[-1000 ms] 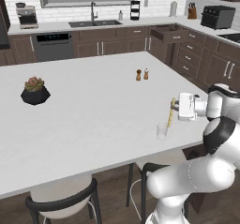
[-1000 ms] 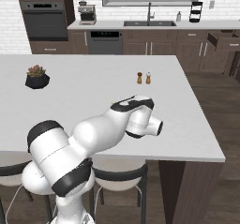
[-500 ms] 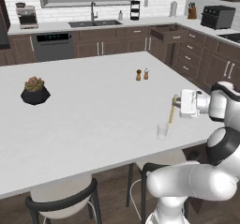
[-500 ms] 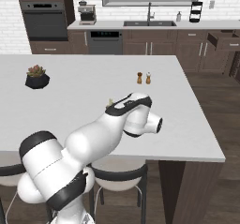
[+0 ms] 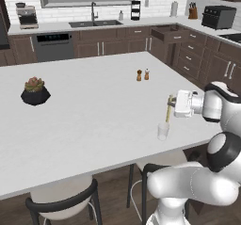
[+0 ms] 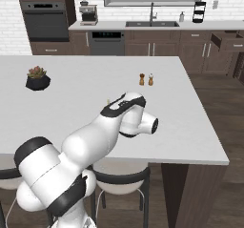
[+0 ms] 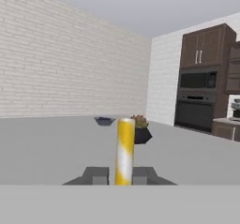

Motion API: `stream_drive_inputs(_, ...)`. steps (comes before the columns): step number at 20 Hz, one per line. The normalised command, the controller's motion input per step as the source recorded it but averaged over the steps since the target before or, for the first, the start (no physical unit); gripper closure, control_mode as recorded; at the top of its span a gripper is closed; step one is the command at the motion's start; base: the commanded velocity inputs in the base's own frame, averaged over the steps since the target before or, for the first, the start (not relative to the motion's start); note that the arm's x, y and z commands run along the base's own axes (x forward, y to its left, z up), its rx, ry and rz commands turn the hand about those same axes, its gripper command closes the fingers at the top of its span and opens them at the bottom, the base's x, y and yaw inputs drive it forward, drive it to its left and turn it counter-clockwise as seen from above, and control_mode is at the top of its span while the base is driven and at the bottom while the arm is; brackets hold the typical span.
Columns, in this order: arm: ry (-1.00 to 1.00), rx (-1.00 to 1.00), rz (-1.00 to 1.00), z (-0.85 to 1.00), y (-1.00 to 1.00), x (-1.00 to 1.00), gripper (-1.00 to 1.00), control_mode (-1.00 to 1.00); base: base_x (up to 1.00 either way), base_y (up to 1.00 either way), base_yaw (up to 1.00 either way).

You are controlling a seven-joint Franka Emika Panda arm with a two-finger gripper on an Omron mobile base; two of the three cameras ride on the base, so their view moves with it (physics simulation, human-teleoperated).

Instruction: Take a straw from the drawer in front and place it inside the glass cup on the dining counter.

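Note:
My gripper (image 5: 173, 104) is shut on the straw (image 5: 168, 109), a pale-yellow stick held nearly upright over the right part of the dining counter (image 5: 94, 106). The straw's lower end hangs just above the rim of the clear glass cup (image 5: 163, 131), slightly to its right. In the hand view the straw (image 7: 124, 149) rises between the two dark fingertips (image 7: 96, 175) of the gripper (image 7: 120, 176). In the right base view my arm covers the cup, and just the straw's tip (image 6: 108, 100) peeks out. The drawer (image 5: 170, 32) stands pulled open at the back right.
Brown and white shakers (image 5: 142, 74) stand behind the cup. A potted succulent (image 5: 35, 91) sits at the counter's left. Dark stools (image 5: 63, 203) line the near edge, with the cup close to that edge. The sink (image 5: 96, 24) and oven (image 6: 45, 19) lie beyond.
The gripper has carried the straw a little left and up, bringing its lower end closer over the cup. The cup and shakers have stayed put.

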Motion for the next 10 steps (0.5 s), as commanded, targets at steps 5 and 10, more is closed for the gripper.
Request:
stream_drive_inputs(5,0.08,0.0,-0.01,-0.16,0.0,0.03,1.0,-1.0,0.0,0.0,0.0)
stream_drive_inputs(10,0.1,0.0,0.0,-0.21,0.0,0.0,1.0,-1.0,0.0,0.0,0.0)
